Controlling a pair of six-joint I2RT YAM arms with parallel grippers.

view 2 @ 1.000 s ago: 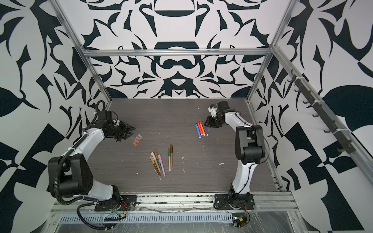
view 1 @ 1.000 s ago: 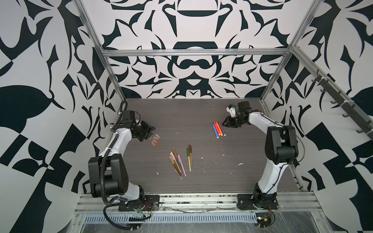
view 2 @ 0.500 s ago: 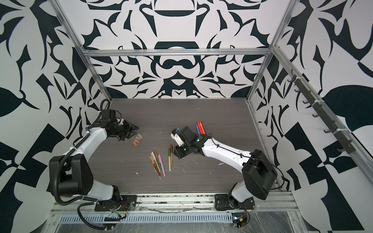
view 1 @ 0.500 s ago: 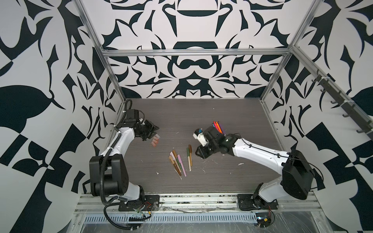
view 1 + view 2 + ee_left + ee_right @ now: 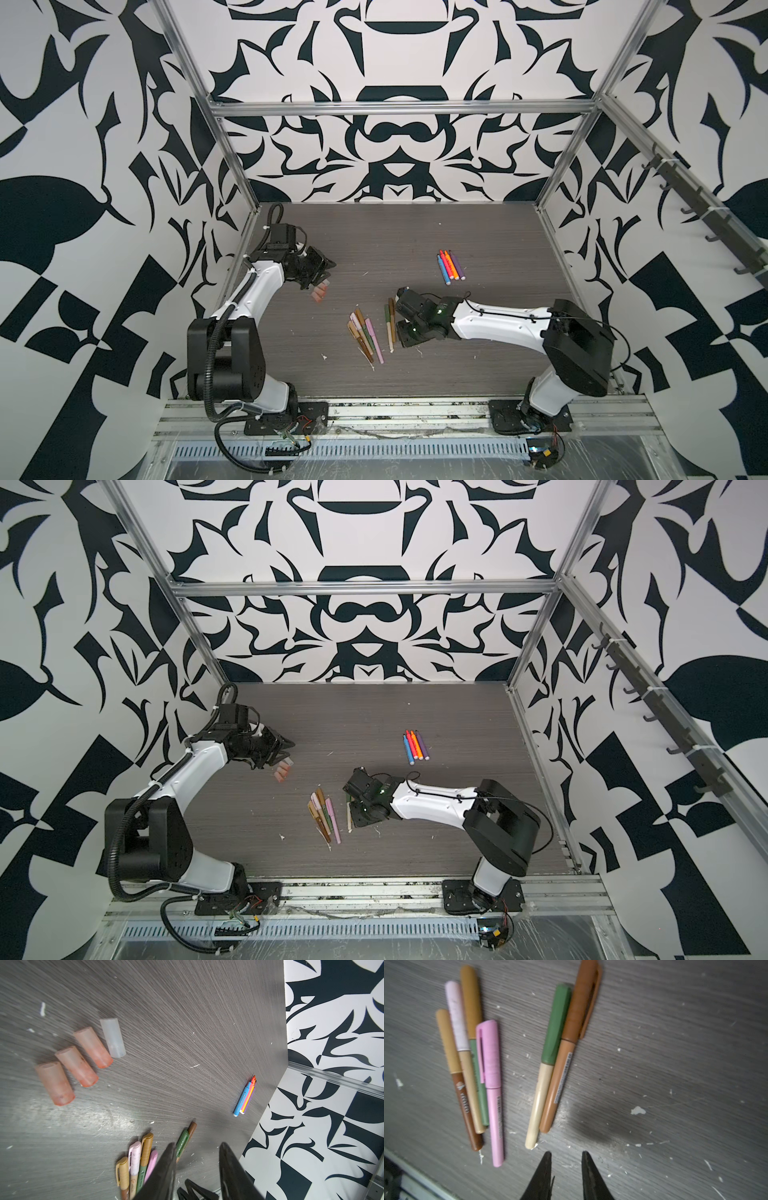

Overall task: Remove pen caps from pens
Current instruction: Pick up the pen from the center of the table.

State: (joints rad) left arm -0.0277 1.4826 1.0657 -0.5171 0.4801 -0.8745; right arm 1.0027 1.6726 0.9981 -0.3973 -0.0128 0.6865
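This looks like a robot test lab: a grey table (image 5: pixel 415 232) sits in a box of black-and-white patterned walls (image 5: pixel 395 158) held by shiny metal bars (image 5: pixel 399 109), and two robot arms (image 5: pixel 498 324) are bolted to a rail (image 5: pixel 407 415) at its front edge.

Four loose pen caps (image 5: pixel 92 1047) together; six capped pens (image 5: pixel 555 1022), four uncapped pens (image 5: pixel 450 268)

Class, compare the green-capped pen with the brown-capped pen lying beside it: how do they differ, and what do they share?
The green-capped pen has a cream barrel; the brown-capped pen has an orange-tan one. The brown-capped pen's clip shows along its side and a printed label runs down its barrel; the green-capped pen shows neither. Both lie flat on the table, side by side and touching, with their caps on.
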